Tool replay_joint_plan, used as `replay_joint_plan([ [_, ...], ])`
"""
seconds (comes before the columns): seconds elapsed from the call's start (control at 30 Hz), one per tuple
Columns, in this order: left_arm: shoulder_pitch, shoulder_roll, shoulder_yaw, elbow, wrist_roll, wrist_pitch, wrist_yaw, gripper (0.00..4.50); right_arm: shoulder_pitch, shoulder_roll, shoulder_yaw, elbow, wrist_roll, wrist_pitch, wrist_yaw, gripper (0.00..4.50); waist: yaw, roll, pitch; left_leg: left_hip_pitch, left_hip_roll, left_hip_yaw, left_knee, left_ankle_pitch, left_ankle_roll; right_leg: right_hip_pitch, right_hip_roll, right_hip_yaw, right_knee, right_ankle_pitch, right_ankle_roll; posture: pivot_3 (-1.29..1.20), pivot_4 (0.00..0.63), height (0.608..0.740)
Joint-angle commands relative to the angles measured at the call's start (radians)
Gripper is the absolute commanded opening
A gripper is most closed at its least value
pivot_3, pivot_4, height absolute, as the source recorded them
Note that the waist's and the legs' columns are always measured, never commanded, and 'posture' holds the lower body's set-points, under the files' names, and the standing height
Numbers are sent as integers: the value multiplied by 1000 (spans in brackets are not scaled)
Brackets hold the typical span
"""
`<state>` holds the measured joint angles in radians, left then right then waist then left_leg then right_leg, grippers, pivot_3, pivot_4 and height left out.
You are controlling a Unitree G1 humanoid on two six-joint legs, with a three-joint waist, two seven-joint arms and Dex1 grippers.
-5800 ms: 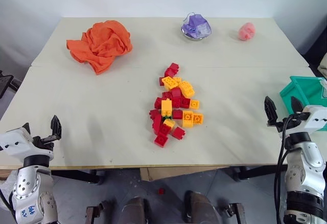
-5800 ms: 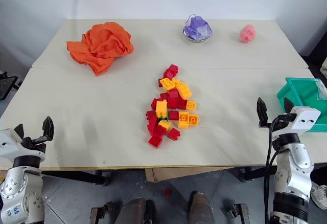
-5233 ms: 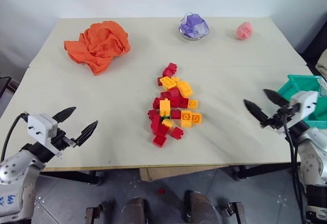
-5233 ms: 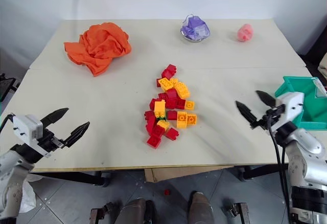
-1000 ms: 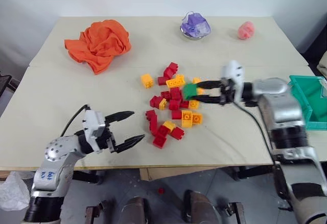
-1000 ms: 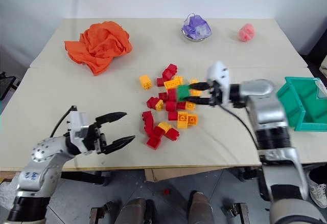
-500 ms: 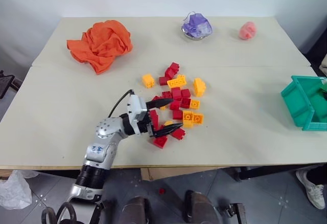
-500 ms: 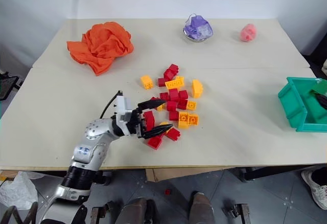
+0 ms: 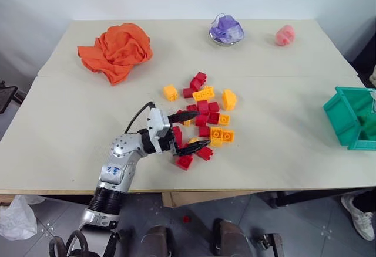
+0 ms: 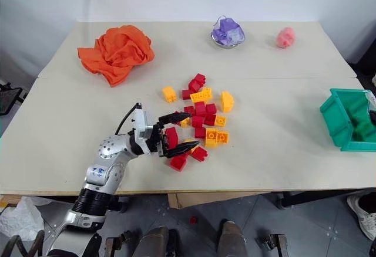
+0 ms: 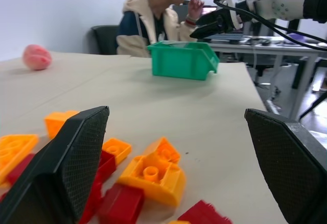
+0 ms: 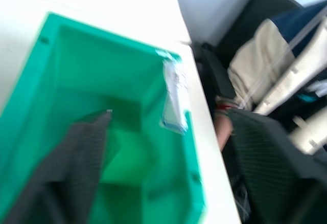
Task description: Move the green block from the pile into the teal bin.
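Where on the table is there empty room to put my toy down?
Bare patches on the table: between the pile and the teal bin, and the near left corner, below the orange cloth. It is crowded in the middle, where the left gripper stands open over the bricks.

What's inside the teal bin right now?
In the right wrist view, a bright green shape, likely the green block, lies in the teal bin between the open right gripper fingers. Blur and the fingers hide its studs.

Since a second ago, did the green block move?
Yes. The green block left the right gripper and went down into the teal bin.
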<state>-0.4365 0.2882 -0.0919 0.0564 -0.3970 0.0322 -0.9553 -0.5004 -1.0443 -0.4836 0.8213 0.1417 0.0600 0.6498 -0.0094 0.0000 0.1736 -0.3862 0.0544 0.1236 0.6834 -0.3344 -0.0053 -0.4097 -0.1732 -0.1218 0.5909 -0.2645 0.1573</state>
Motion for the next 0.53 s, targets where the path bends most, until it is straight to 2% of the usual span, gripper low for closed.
replay_joint_plan([
  [0.03,19,40,47,-15,27,-32,31,4500,-40,2,24,-5,20,-88,48,4478,2,0,0,0,0,0,0,0,0,0,0,0,0,0,0,0,150,740],
  [0.13,26,77,100,11,43,-64,65,4500,-46,41,32,-62,81,-153,153,4478,2,0,0,0,0,0,0,0,0,0,0,0,0,0,0,0,150,740],
  [0.2,45,113,147,18,38,-65,81,4500,-8,105,48,-181,167,-166,287,4478,1,0,0,0,0,0,0,0,0,0,0,0,0,0,0,0,150,740],
  [0.3,77,154,188,19,39,-69,91,4500,63,176,73,-344,251,-129,396,4478,2,0,0,0,1,-1,0,0,0,0,1,-1,0,0,0,0,150,740],
  [0.43,145,209,243,24,69,-80,138,4500,214,311,157,-561,299,-88,426,4478,11,0,0,0,1,-2,0,0,0,1,1,-2,0,0,0,0,150,740],
  [0.53,181,220,261,1,94,-102,175,4500,297,360,214,-651,276,-80,412,4478,19,0,0,-1,1,-3,1,0,0,1,0,-3,0,0,0,0,150,740],
])
